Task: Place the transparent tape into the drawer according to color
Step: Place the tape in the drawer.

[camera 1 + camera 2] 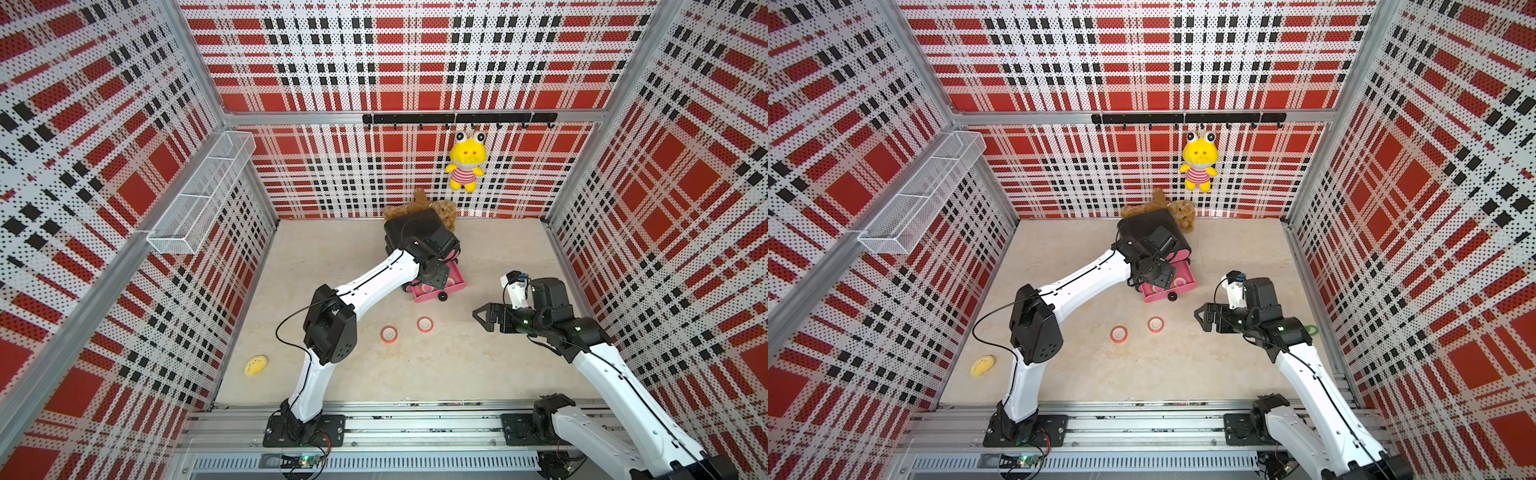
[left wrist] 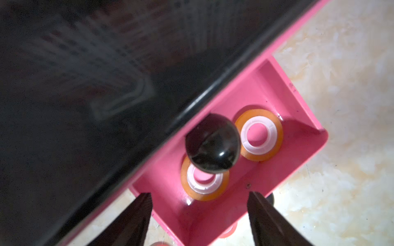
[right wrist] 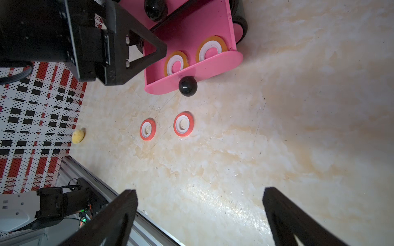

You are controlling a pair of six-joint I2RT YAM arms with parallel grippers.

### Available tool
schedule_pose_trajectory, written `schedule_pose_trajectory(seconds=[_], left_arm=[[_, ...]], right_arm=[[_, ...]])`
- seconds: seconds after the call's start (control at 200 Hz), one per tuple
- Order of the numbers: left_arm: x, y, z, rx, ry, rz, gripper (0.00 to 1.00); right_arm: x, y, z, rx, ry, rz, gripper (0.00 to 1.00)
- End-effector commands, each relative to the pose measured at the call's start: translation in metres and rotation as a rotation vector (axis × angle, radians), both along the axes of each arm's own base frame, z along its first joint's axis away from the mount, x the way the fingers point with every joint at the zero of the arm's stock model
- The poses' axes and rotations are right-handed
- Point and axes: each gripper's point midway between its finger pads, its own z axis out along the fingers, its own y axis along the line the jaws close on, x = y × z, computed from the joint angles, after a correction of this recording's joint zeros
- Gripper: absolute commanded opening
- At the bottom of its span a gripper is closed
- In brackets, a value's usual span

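The left gripper (image 2: pixel 200 194) is held over the pulled-out pink drawer (image 2: pixel 277 95) of the black cabinet (image 1: pixel 411 226), at the far middle of the table. In the left wrist view its jaws are seen parted, with nothing between them and nothing touched. Two yellow-orange tape rings (image 2: pixel 259 112) are laid flat side by side on the drawer floor, slightly apart. One is partly hidden by the round black knob (image 2: pixel 213 142) of a closed drawer front above.

The right gripper (image 3: pixel 198 191) is held above bare table at the right, well apart from the cabinet. Its jaws are spread wide and nothing is held in them. Two red-orange tape rings (image 1: pixel 382 333) are seen lying flat on the table (image 1: pixel 498 374), near each other, on the near side of the open drawer and between the two arms.

The table is surfaced in pale beige marbling, and a small yellow object (image 1: pixel 255 365) is seen by its near left edge. The cell is walled with perforated panels (image 1: pixel 415 50) printed in red, black and white plaid. A white wire-mesh basket (image 1: pixel 203 191) is mounted on the left wall. A black hook rail (image 1: pixel 457 118) is fixed to the far wall, and a yellow plush toy (image 1: pixel 465 162) is hung from it. A brown plush toy (image 1: pixel 446 212) is lodged behind the cabinet.
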Motion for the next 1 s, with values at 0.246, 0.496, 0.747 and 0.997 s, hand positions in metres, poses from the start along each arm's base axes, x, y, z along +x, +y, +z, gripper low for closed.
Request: schedule_pose_trajectory(seconds=[0.246, 0.496, 0.747, 0.997], left_arm=[[0.000, -0.018, 0.056, -0.101, -0.094, -0.024, 0.85], [-0.015, -0.014, 0.107, -0.233, -0.142, -0.023, 0.90], [-0.026, 0.008, 0.154, -0.372, -0.209, 0.065, 0.95], [0.003, 0.068, 0.130, -0.482, -0.212, 0.303, 0.96]], right_arm=[[0.000, -0.002, 0.004, 0.003, -0.012, -0.003, 1.00], [0.001, -0.001, 0.010, 0.005, -0.019, -0.001, 1.00], [0.003, 0.002, 0.008, 0.021, -0.009, 0.005, 1.00], [0.018, 0.004, 0.009, 0.030, -0.036, -0.016, 1.00]])
